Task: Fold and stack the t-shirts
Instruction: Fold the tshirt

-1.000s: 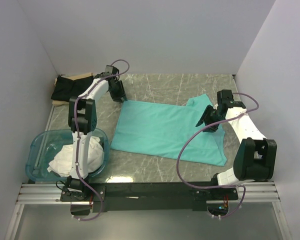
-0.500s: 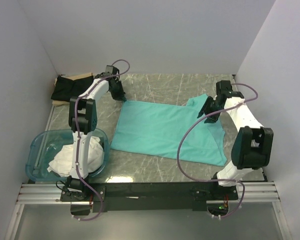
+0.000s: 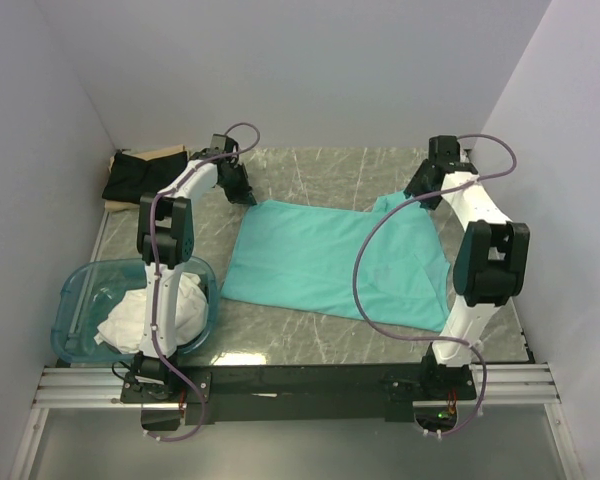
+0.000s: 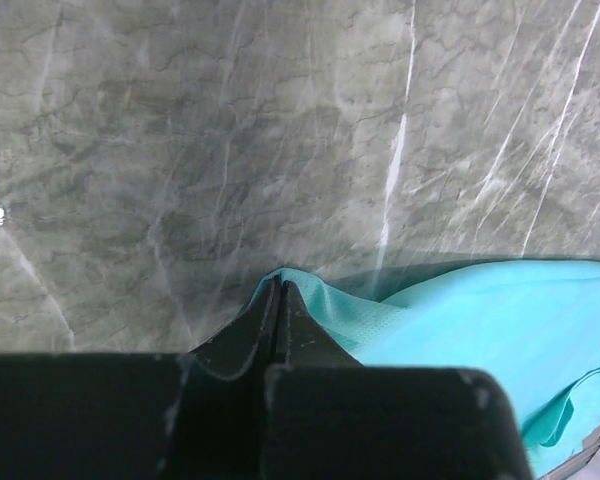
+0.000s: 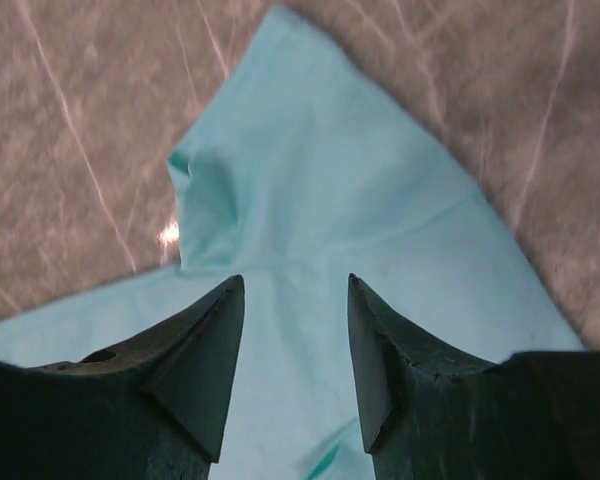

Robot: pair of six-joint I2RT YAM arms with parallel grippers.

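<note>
Here the teal t-shirt (image 3: 330, 262) lies flat on the counter (image 3: 320, 168), long side running left to right, its far-left corner pinched in the left claw (image 4: 280, 292), the right claw (image 5: 295, 300) hovering spread above the far-right sleeve (image 5: 310, 180).

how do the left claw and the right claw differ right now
The left claw is shut, pinching a corner of the mint-teal t-shirt; the right claw is open and holds nothing. The left claw is at the shirt's far left corner, the right claw over its far right sleeve. Both are at the shirt's far edge.
</note>
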